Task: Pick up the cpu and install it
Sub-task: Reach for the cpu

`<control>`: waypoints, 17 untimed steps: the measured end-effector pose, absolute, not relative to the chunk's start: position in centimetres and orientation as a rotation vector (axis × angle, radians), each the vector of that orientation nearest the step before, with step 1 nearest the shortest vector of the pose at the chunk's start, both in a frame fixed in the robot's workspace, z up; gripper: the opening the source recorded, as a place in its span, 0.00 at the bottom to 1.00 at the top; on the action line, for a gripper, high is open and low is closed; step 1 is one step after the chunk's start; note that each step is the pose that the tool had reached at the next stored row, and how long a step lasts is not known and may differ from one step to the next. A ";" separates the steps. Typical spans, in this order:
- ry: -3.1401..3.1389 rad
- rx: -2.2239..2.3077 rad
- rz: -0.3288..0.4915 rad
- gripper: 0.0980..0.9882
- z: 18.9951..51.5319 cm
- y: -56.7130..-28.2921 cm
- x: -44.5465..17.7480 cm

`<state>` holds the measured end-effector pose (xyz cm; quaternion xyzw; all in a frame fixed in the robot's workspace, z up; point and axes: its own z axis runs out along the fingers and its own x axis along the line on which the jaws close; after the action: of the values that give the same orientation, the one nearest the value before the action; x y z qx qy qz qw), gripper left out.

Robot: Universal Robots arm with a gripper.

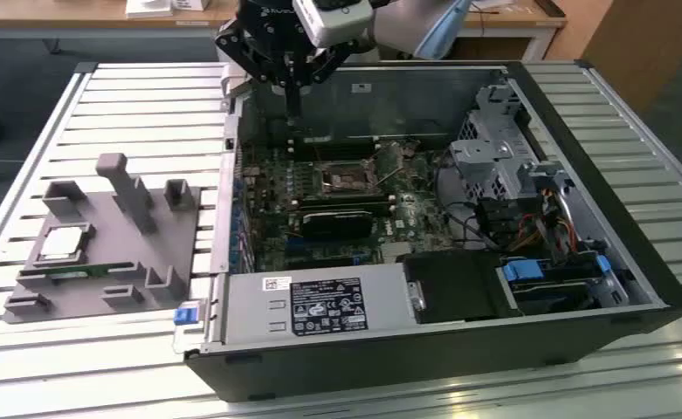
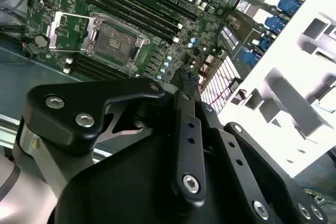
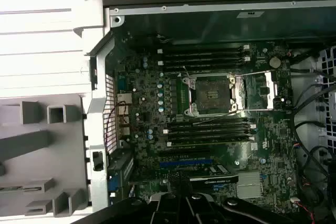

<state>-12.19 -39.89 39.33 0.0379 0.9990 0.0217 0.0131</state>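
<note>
**Nothing lifted yet: cpu on its holder, socket standing open**

Nearest the lens in both wrist views you have the black linkage of the tool (image 2: 185, 77). Its fingers look pressed together, with nothing pinched between them. In the exterior view the tool hangs above the far edge of the open computer case (image 1: 434, 353) and points down towards the upper part of the motherboard (image 3: 157, 124).

The cpu (image 1: 64, 243) is not inside the case. It lies flat, metal top up, on the grey holder (image 1: 131, 249), which sits on the slatted worktop (image 1: 142, 96) towards the exterior view's left. That puts it outside the case wall and well apart from the tool. Just beside it on the same holder lies a thin green memory stick (image 1: 71, 274).

On the motherboard the cpu socket (image 3: 212, 94) has no chip in it, so you can see its bare contact field. The metal load plate (image 3: 257, 90) is folded back beside it. Memory slots run along both long sides of the socket.

As I judge it, the task is at its very start. The socket is open to receive the chip, but neither the pick-up nor the install is done, and the whole job is left.
</note>
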 end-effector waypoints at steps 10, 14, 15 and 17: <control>3.112 0.118 0.068 0.01 39.3 -39.9 -13.0; 3.112 0.118 0.068 0.01 39.3 -39.9 -13.5; 3.112 0.118 0.068 0.01 39.3 -39.9 -13.6; 3.113 0.118 0.068 0.01 39.3 -39.9 -13.9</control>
<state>-13.87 -39.89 39.33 0.0379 0.9990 0.0217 0.0130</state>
